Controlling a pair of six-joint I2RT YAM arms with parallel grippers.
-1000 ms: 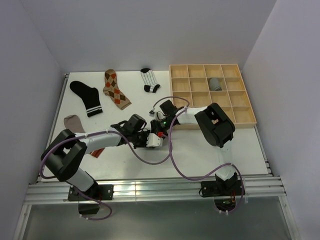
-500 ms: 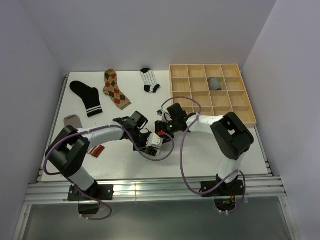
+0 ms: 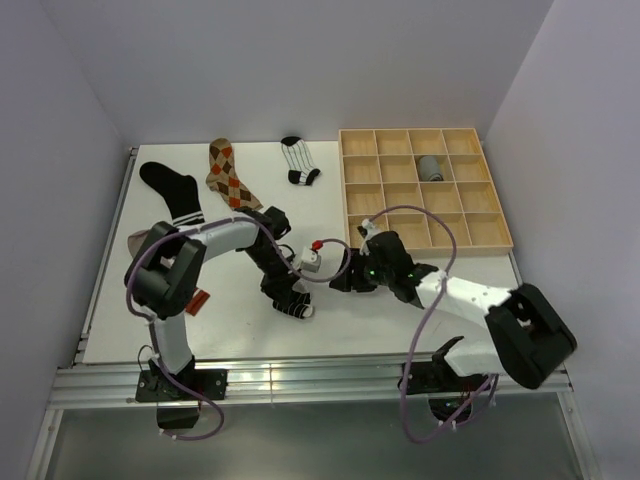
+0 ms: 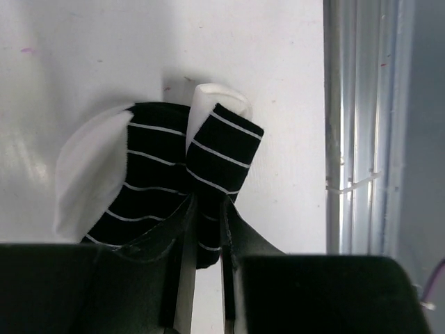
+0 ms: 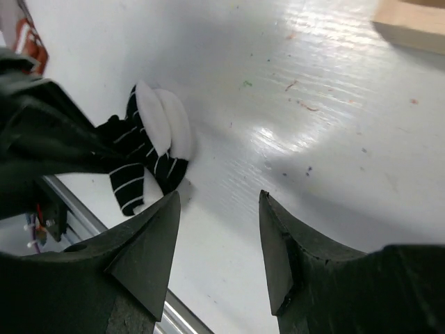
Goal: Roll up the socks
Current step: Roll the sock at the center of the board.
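Pinched a fold of the small black fabric sock with thin white stripes and white ends (image 4: 156, 167) in the left gripper (image 4: 205, 209), jaws pressed almost together on the cloth. Left that sock bunched and only partly rolled on the white table (image 3: 230, 325), close to the near edge. Held the right gripper (image 5: 217, 205) half open and empty, near the bundle but not touching it.

Judged best to keep the pinch firm and low, to turn the wrist so as to wind the loose white end tightly round the core, and to bring the free gripper in to pin the tail before letting go. Risked a slack bundle otherwise.

Set against a second before: met both grippers then at mid-table, close by the pale wooden grid tray (image 3: 463, 184). Since swung the left gripper and its sock toward the near edge, drew the right arm back and out to the right, and opened the right jaws from nearly closed.
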